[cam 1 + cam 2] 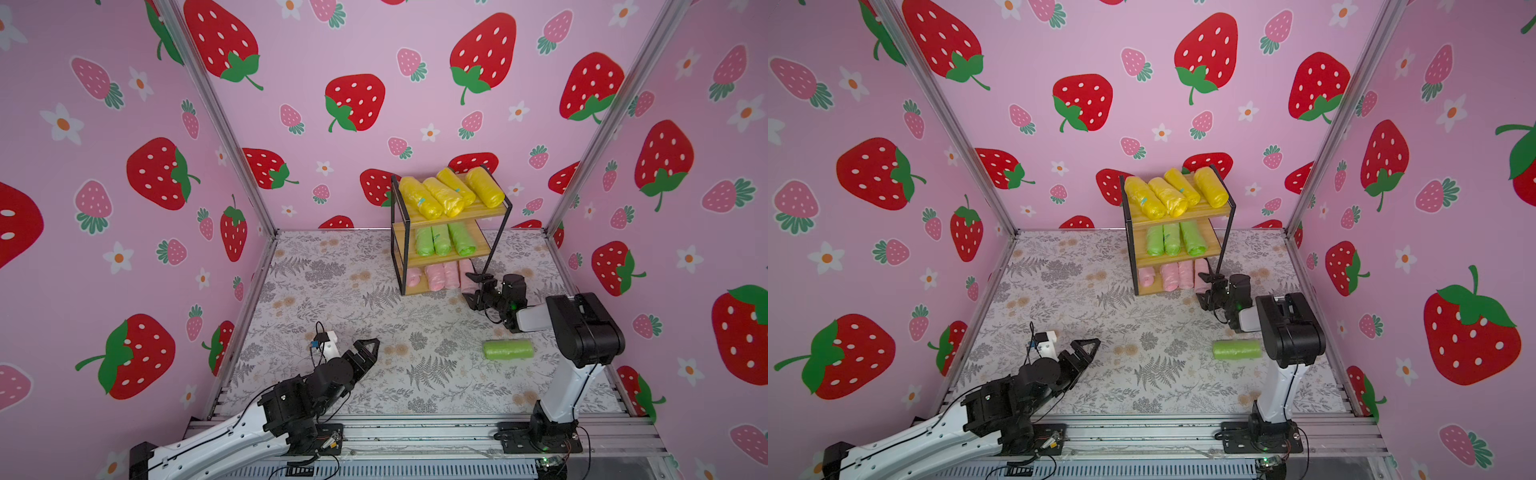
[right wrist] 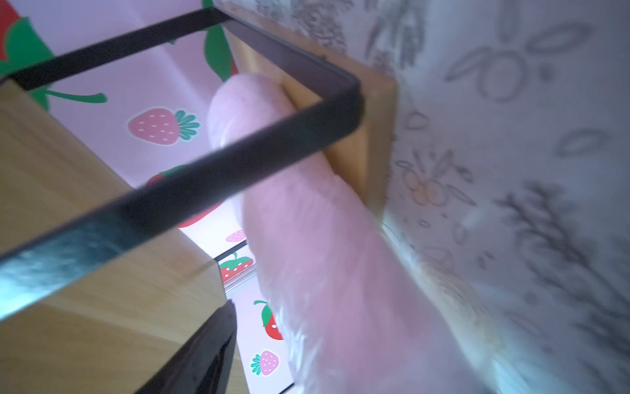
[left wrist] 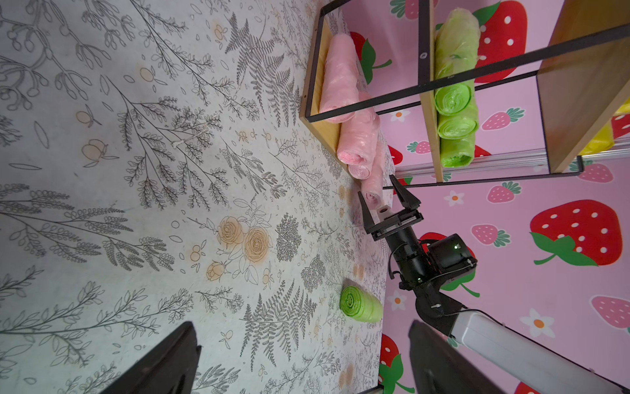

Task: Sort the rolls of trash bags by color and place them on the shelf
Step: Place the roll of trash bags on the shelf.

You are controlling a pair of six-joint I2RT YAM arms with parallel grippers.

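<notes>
Tabletop [image 1: 332, 299], fern-printed, bears the shelf [image 1: 446, 258] between strawberry-patterned pink walls [image 1: 291, 83].

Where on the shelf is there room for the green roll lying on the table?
Middle tier: bare board between the third green roll and the post by the right gripper. Top tier is full of yellow rolls; bottom tier is packed with pink rolls.
</notes>
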